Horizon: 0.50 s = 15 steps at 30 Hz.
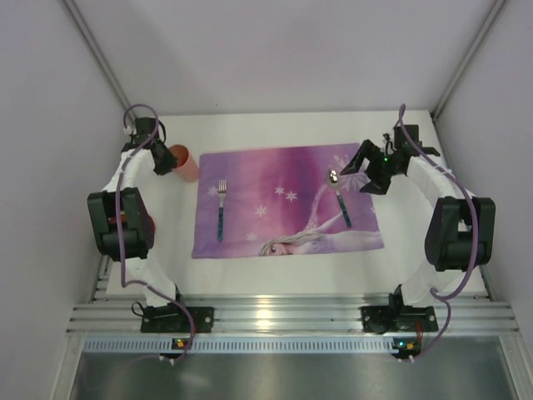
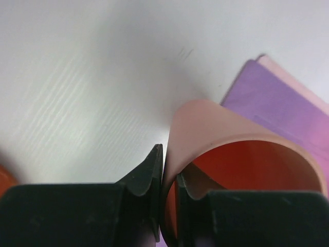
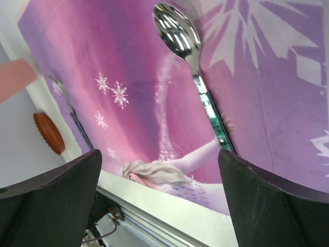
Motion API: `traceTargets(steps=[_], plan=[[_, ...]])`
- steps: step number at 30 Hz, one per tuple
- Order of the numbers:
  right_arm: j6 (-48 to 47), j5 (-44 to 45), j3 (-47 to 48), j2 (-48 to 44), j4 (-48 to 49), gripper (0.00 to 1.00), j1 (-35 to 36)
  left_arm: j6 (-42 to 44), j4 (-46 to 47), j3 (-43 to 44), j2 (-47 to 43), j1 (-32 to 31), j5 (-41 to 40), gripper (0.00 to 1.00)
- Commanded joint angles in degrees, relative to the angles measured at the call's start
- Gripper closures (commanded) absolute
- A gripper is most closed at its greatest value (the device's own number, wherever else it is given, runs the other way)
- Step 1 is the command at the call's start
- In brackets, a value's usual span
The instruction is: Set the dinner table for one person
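Note:
A pink cup (image 1: pixel 186 163) with a red inside stands on the white dinner table (image 1: pixel 275 125), just off the back left corner of the purple placemat (image 1: pixel 275 208). My left gripper (image 1: pixel 166 158) is shut on its rim. In the left wrist view the cup (image 2: pixel 216 123) has its wall pinched by the gripper (image 2: pixel 169 167), one of the fingers (image 2: pixel 146 177) outside and the other inside. A fork (image 1: pixel 221 208) lies on the mat's left side and a spoon (image 1: pixel 338 198) on its right. My right gripper (image 1: pixel 362 171) hovers open over the spoon (image 3: pixel 177 31), holding nothing.
A small red-orange ridged object (image 3: pixel 49 133) lies on the table left of the mat, by the left arm (image 1: pixel 148 225). White walls close in the back and both sides. An aluminium rail (image 1: pixel 275 317) runs along the near edge.

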Motion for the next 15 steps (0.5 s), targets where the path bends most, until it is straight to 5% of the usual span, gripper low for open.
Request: traceTargets(steps=[1,5,15], plan=[[-1.71,1.14,-2.06,-2.51,-0.76,0.05,-1.22,-1.95,1.21,5.97,-1.34,-1.19,4.17,1.0],[-1.62,6.06,-5.74,-6.72,-2.87,0.05,-1.48,-2.57,0.17,17.53,0.66,-6.28,11.2,1.0],[-0.3,10.9,-12.43,-16.57,-6.03,0.04,-1.75,-1.59,-6.08,48.68,24.46,-28.34,15.43,1.0]])
